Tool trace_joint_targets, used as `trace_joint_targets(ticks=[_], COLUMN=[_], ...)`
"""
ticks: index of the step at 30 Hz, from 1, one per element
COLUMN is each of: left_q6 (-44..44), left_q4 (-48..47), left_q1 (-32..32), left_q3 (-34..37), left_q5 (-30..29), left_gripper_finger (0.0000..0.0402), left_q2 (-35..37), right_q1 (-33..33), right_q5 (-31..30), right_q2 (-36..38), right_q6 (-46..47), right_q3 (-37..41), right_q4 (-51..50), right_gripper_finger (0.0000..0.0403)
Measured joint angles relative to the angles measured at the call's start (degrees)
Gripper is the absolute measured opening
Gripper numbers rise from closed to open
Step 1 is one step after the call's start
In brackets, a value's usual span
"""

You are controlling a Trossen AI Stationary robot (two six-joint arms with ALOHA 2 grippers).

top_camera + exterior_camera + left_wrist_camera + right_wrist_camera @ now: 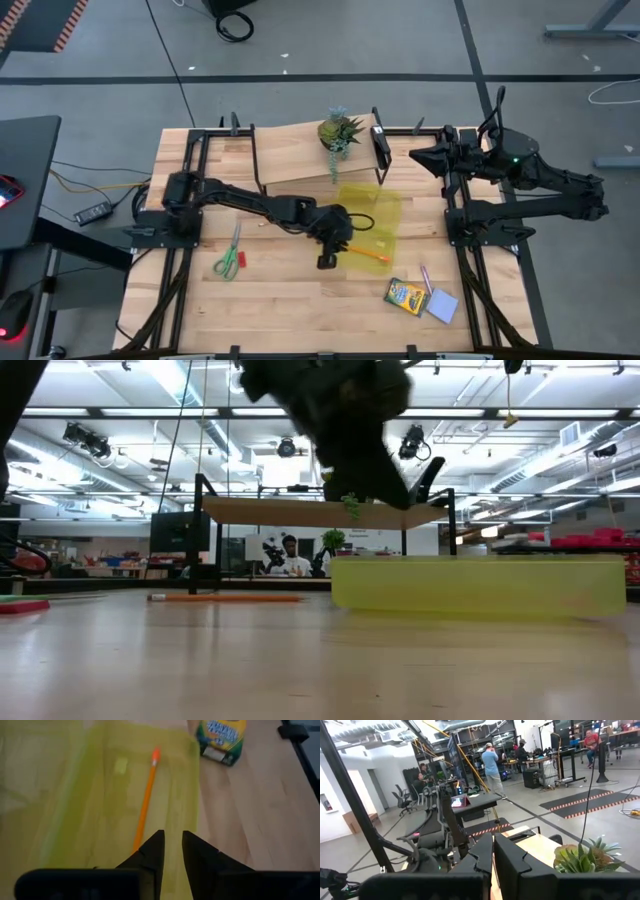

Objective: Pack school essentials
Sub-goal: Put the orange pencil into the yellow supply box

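Observation:
My left gripper [340,245] [172,847] hangs above the left part of the translucent yellow pouch [372,222] [120,805], its fingers open by a narrow gap and empty. An orange pencil [368,256] [145,800] lies flat at the pouch; whether on it or inside it I cannot tell. The pencil's near end is just ahead of the fingers. Lying flat on the table are green-handled scissors [230,255], a crayon box [405,296] [220,737], a pink pen [425,278] and a pale blue notepad [442,305]. My right gripper [415,155] [493,850] waits shut at the far right.
A potted spiky plant [340,130] stands on a raised wooden shelf [290,150] at the table's far edge, just beyond the pouch. Black frame rails [455,215] run along both sides. Bare wood [290,300] lies between the scissors and the crayon box.

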State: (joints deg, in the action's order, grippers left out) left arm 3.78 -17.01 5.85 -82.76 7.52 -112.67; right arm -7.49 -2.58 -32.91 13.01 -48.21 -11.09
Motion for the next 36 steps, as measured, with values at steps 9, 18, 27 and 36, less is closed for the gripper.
trace_joint_targets(ticks=[9, 18, 27, 36], left_q6=[2.75, 3.31, 6.46, 11.01], left_q4=[5.43, 10.19, 14.40, 18.02], left_q1=[0.04, -0.22, -0.22, -0.11], left_q3=[14.16, 24.23, 35.34, 46.20], left_q5=[-0.47, -1.29, -4.11, -7.41], left_gripper_finger=[0.0059, 0.0058, 0.0056, 0.0056], left_q2=[7.83, 11.86, 19.77, 28.67], right_q1=[0.00, 0.00, 0.00, -0.03], right_q5=[-2.17, -3.60, -6.42, -6.77], right_q2=[-0.03, -0.38, -1.28, -3.23], right_q6=[-0.81, 0.39, 1.73, 2.03], right_q3=[0.00, -0.02, -0.02, -0.02], right_q4=[-0.02, -0.41, -0.59, -0.90], right_gripper_finger=[0.0023, 0.0023, 0.0023, 0.0023])
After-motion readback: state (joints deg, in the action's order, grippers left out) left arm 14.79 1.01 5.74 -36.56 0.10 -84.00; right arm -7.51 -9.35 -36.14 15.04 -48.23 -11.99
